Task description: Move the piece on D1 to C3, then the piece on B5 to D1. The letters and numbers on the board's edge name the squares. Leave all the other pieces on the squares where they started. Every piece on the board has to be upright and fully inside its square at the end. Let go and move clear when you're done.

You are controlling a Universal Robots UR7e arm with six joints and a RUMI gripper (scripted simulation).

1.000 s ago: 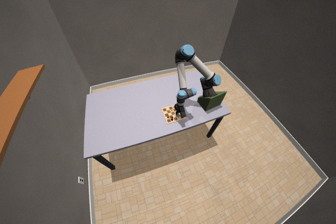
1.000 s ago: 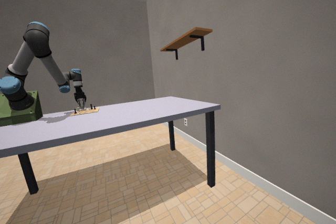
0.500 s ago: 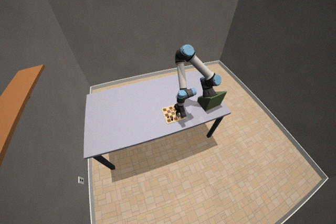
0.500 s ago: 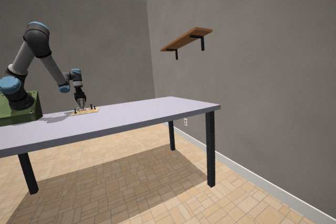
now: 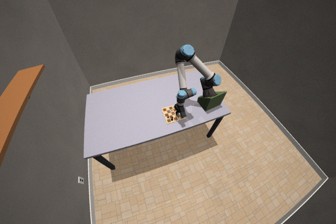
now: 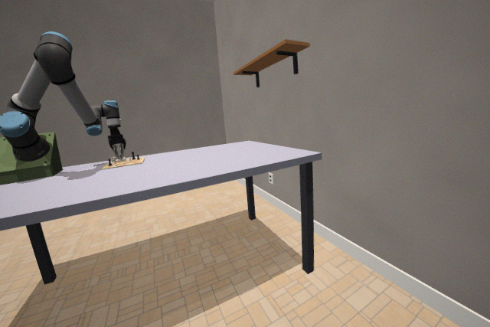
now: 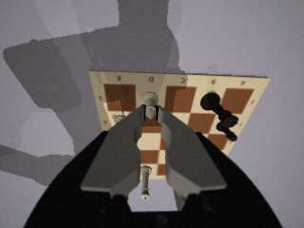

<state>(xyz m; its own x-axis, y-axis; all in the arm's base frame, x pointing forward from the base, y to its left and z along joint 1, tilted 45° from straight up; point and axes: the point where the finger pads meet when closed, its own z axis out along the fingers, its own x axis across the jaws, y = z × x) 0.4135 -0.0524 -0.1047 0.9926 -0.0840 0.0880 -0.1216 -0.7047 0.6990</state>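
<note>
The small chessboard [image 5: 172,114] lies on the grey table near the arm's base; it also shows in the exterior view [image 6: 123,162] and in the wrist view [image 7: 180,109]. My gripper [image 7: 150,105] points down over the D column by the row-1 edge and is shut on a white piece [image 7: 150,104], which stands upright between the fingertips. It is low over the board in the top and exterior views [image 5: 179,113] [image 6: 117,155]. Whether the piece's foot rests on the square is hidden. Another white piece [image 7: 145,182] stands further back between the fingers. Two black pieces [image 7: 211,102] [image 7: 227,123] stand in the A and B columns.
The arm's green base block [image 5: 211,99] stands on the table to the right of the board. A white piece [image 7: 119,116] near the E column is partly hidden by my left finger. A wooden shelf [image 6: 272,58] hangs on the wall, far from the board.
</note>
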